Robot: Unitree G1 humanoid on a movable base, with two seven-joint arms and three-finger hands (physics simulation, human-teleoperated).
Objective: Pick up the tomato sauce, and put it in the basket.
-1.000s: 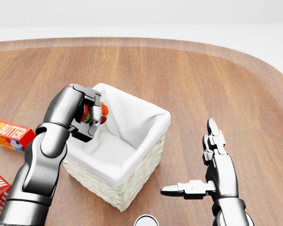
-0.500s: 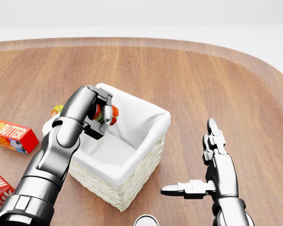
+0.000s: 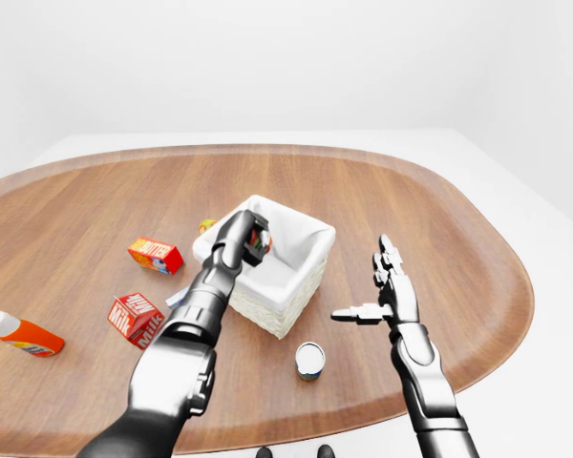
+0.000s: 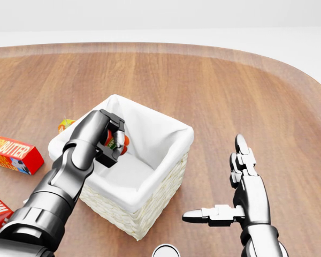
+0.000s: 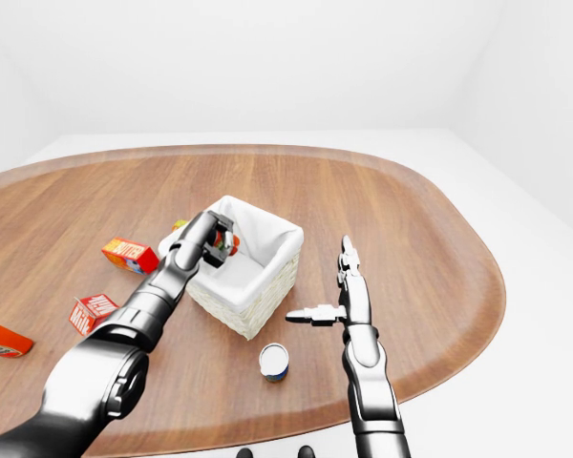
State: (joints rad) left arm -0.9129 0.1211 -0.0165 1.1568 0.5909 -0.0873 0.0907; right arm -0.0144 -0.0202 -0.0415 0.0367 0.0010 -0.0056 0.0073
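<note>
One hand, the left (image 4: 111, 140), grips the sauce (image 4: 119, 141) just over the basket (image 4: 166, 176), inside its left rim. The right hand (image 4: 241, 193), right of the basket, is open and empty. Released tilted, the sauce may catch the rim and fall outside.

Butter box (image 4: 13, 155) lies left of the basket (image 4: 166, 166) on the table (image 4: 214, 91).

We see the basket (image 4: 166, 176) mouth partly filled by the left robot hand (image 4: 108, 140) at its left wall — the right half stands open. The table (image 4: 246, 91) is bare wood above and right of the basket. Left of it lie the butter box (image 4: 13, 154) and milk carton (image 3: 136, 319); a can (image 3: 309, 360) stands below — the right robot hand (image 4: 241, 184) hangs spread beside it.
</note>
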